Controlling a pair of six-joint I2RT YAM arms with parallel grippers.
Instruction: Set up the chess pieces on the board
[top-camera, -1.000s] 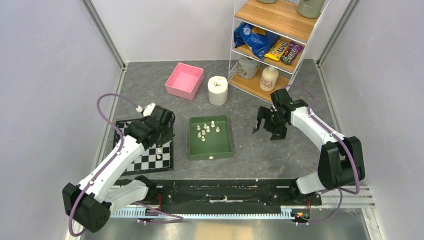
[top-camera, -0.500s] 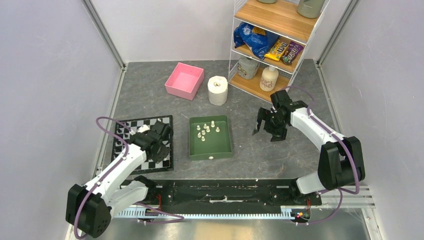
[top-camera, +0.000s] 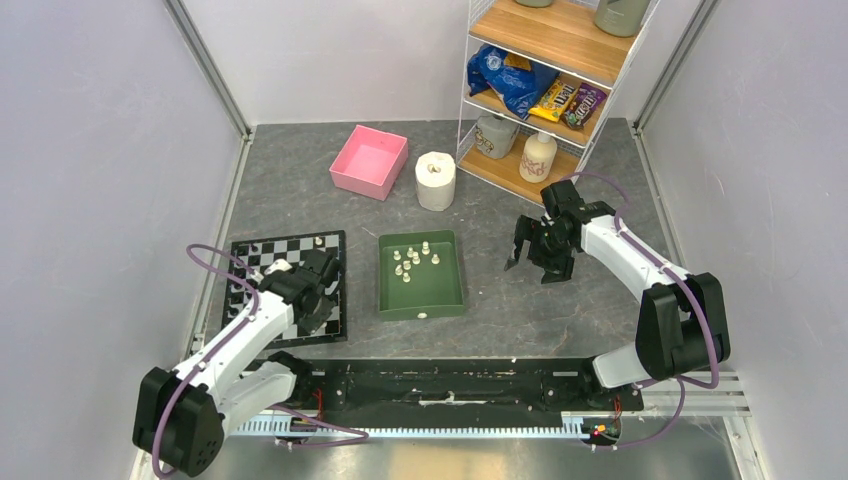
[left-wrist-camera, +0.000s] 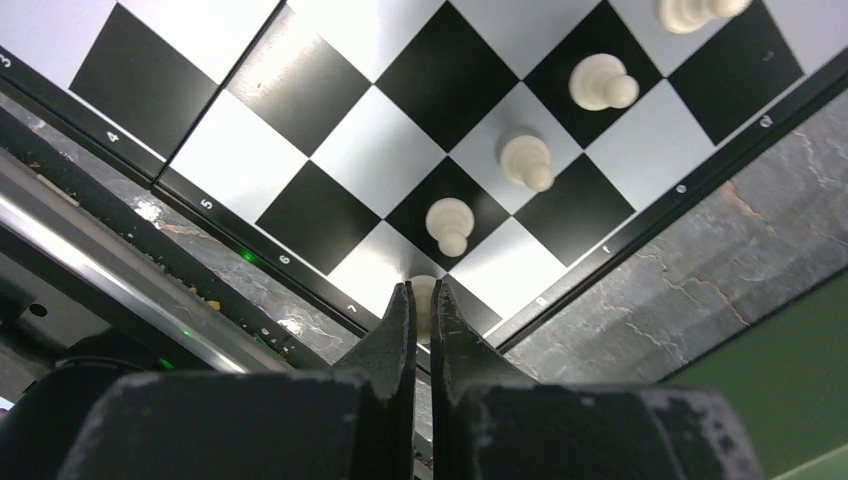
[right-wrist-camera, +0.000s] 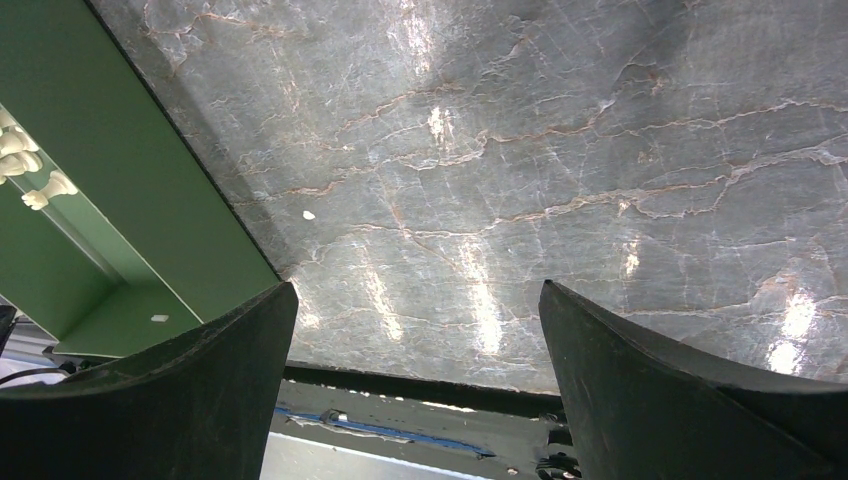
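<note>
The checkered board lies at the left. My left gripper hovers low over its near right corner, shut on a cream chess piece that shows between the fingertips. In the left wrist view, four more pieces stand in a row along the board edge beyond it. One piece stands at the far edge, and others stand along the left side. Several pieces remain in the green tray. My right gripper hangs open over bare table right of the tray, with nothing between its fingers.
A pink box and a white paper roll stand behind the tray. A wire shelf with snacks and bottles fills the back right. A black rail runs along the near edge.
My left arm has drawn back from the board's far right part to its near right corner, uncovering the piece at the far edge. The right arm has barely moved.
</note>
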